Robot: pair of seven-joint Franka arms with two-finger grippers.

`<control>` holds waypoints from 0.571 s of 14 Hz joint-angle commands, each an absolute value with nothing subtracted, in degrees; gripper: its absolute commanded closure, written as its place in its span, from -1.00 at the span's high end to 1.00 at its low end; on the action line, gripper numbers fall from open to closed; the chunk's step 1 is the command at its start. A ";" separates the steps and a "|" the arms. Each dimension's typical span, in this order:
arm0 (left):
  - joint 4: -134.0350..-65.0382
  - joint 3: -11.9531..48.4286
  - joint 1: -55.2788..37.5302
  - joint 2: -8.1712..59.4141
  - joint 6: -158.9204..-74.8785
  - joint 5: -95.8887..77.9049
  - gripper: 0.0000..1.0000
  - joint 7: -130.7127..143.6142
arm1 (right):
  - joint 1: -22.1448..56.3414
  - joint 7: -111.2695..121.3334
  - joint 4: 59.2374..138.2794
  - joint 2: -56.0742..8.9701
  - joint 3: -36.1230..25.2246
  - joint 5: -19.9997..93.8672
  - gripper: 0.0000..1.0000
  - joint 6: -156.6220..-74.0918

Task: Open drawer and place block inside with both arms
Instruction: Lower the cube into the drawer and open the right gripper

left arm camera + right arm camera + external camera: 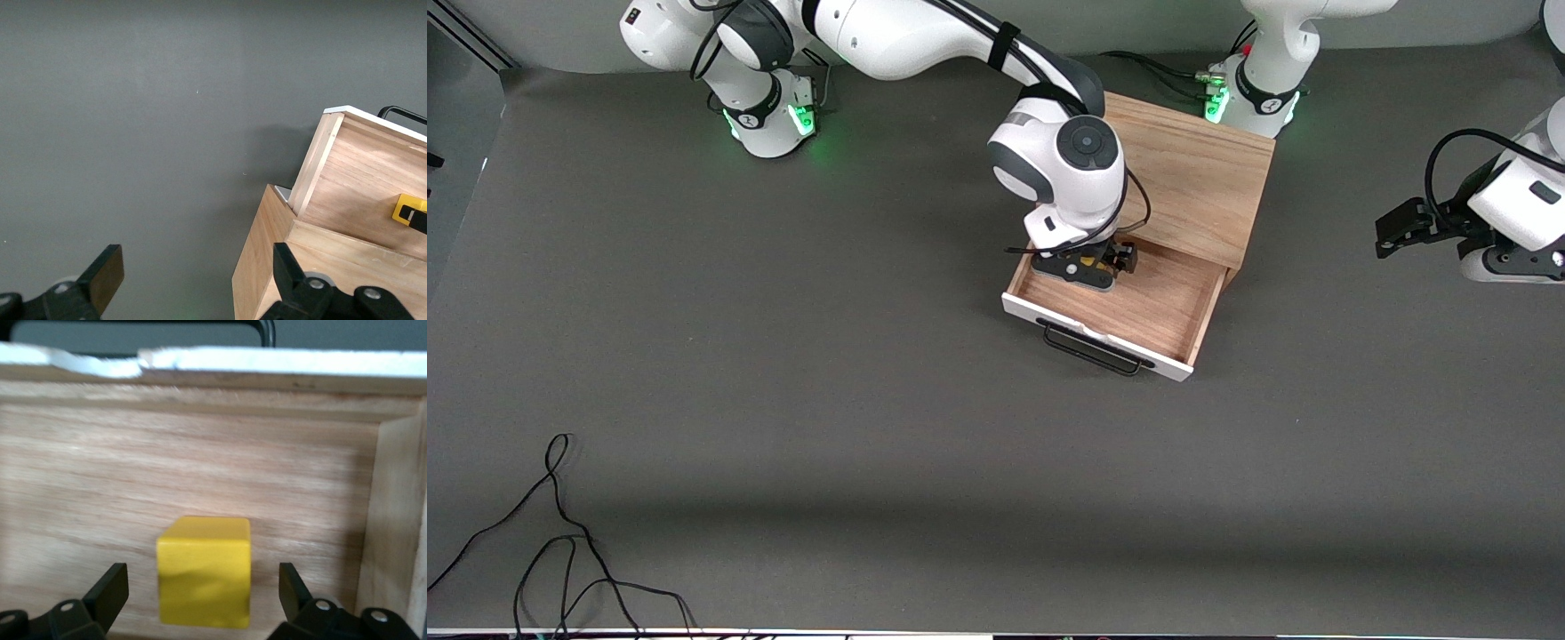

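We see the wide shallow drawer [1138,307], white-fronted with a brown wood interior, pulled out of the light-oak box cabinet [1196,173]. The small bright yellow cube block [204,571] rests on the drawer floor, near the corner toward the right arm's end of the table, by the cabinet. The right gripper [203,593] is in the drawer, its fingers apart, one on each side of the block with a gap. The left gripper [193,277] waits with fingers apart, over the dark grey table [783,400] beside the cabinet.

There was one small yellow cube [203,570] inside one open brown-wood drawer [1138,307], one light-oak cabinet [1196,178], and two white arms.
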State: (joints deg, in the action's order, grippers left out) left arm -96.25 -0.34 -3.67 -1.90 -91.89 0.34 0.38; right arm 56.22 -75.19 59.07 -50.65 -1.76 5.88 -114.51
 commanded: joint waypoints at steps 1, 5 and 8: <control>-94.75 -0.26 -3.52 -1.14 -90.70 0.09 1.00 -0.62 | 55.12 -75.94 57.83 -47.30 -2.20 4.66 1.00 -112.77; -94.83 -0.26 -3.52 -0.79 -90.62 0.18 1.00 -0.53 | 48.54 -67.96 57.92 -41.41 -2.11 4.66 1.00 -107.07; -94.83 -0.26 -3.60 -0.79 -90.53 0.26 1.00 -0.53 | 41.95 -59.36 60.98 -34.74 -2.29 4.48 1.00 -99.77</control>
